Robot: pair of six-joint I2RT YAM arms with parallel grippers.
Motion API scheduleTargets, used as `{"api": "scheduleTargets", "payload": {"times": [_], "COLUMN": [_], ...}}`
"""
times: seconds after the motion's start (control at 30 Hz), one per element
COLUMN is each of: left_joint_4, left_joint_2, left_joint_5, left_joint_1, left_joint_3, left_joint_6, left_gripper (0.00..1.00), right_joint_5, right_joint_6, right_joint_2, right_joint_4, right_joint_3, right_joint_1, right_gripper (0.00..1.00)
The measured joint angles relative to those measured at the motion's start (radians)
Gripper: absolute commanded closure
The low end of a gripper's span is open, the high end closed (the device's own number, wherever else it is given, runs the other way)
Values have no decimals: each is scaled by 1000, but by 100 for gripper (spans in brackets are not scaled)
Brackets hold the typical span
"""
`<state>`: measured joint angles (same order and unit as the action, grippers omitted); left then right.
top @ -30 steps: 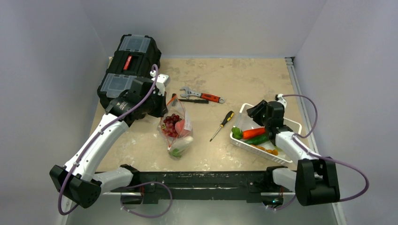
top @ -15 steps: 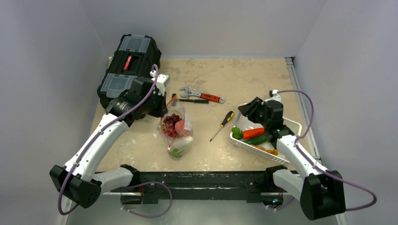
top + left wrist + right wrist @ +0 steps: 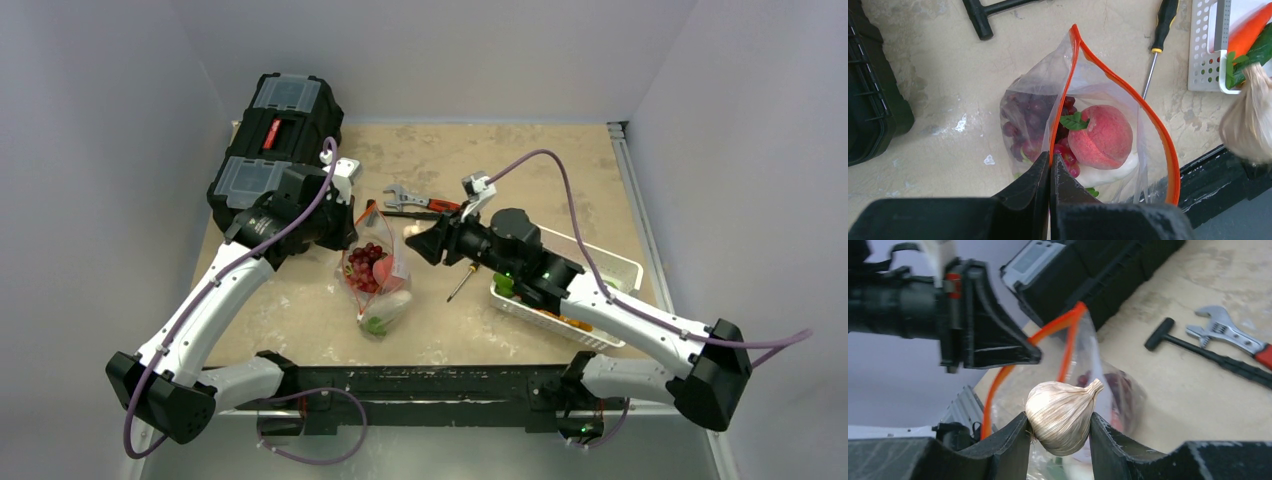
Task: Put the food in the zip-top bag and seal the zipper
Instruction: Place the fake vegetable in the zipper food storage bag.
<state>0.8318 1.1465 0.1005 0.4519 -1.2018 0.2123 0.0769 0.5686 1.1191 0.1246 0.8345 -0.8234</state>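
As garlic (image 3: pixel 1062 416) hangs nr bag (image 3: pixel 1023 97), zipper (image 3: pixel 1076 37) open

This was a robot laboratory test cell, not a home or a working shop. Plain pale walls (image 3: pixel 440 60) boxed in a beige, stone-patterned table (image 3: pixel 520 160) on three sides. A white-and-black left arm (image 3: pixel 215 295) and right arm (image 3: pixel 625 320) were bolted to a black rail (image 3: pixel 420 385) at the near edge, trailing purple cables (image 3: pixel 545 153). What lay on the table read as staged props. A black toolbox (image 3: pixel 285 125), a red-handled wrench (image 3: pixel 1220 329) and a screwdriver (image 3: pixel 1164 22) shared the surface with a white slotted basket (image 3: pixel 545 320). There was also toy food: a peach (image 3: pixel 1100 136) inside a clear zip-top bag (image 3: pixel 1033 95), and a garlic bulb (image 3: pixel 1060 415).
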Motion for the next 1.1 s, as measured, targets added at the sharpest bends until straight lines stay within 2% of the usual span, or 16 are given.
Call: {"api": "scheduleTargets", "payload": {"times": [0.2,0.47,0.63,0.8,0.93,1.1], "left_joint_4": [0,0,0,0,0,0], "left_joint_2": [0,0,0,0,0,0], "left_joint_5": [0,0,0,0,0,0], "left_joint_1": [0,0,0,0,0,0], "left_joint_3": [0,0,0,0,0,0], "left_joint_6": [0,0,0,-1,-4,-14], "left_gripper": [100,100,100,100,100,100], "right_joint_5": [-100,-245,-323,-372,-395,-410], "right_joint_6": [-99,-196,-225,-239,-245,-249], "right_joint_2": [98,273,353,367,367,372], "right_joint_4": [-25,-121,-195,-240,-243,-256], "right_joint_3": [157,337,407,412,412,424], "right_joint_1": [-167,-286,-323,-334,-336,-340], "right_gripper": [73,69,57,45,40,39]}}
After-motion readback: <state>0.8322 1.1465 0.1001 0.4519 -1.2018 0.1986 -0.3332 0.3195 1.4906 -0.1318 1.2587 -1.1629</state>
